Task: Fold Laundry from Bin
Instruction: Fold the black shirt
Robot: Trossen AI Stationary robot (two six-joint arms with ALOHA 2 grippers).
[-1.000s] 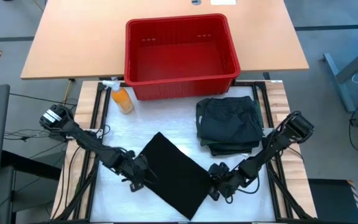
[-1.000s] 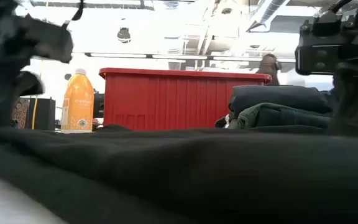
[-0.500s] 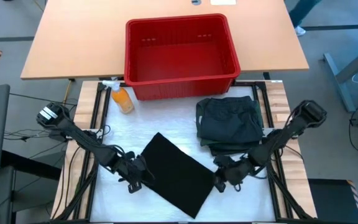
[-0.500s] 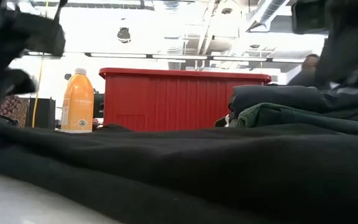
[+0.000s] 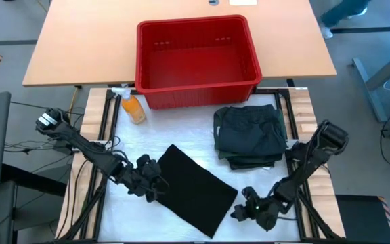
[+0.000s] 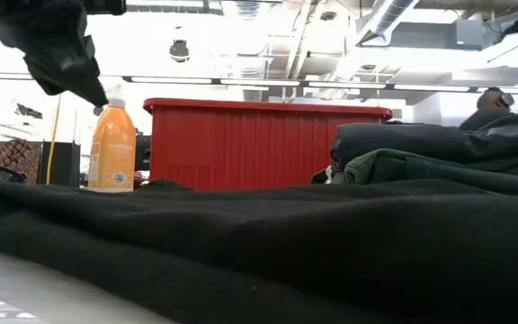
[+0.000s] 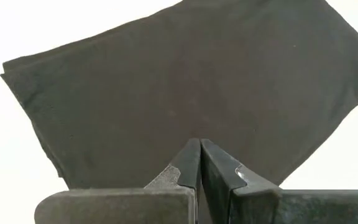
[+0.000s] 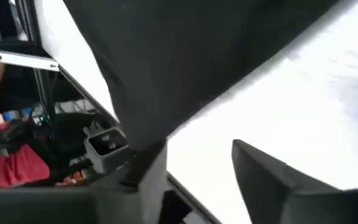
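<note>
I see my left tool [image 5: 156,188] closed and empty at the left edge of the folded black cloth [image 5: 193,190] lying flat on the bench [image 5: 181,129]. My right tool [image 5: 244,209] stands open just off the cloth's right corner, gripping nothing. The other folded garments [image 5: 250,135] sit stacked beside the empty red bin [image 5: 196,61].

Robotics lab with an industrial ceiling

Exposed ducts [image 6: 394,13] and strip lights [image 6: 241,81] hang overhead; loose cables [image 5: 26,146] trail across grey floor beside a plain wooden desk [image 5: 80,47].
</note>
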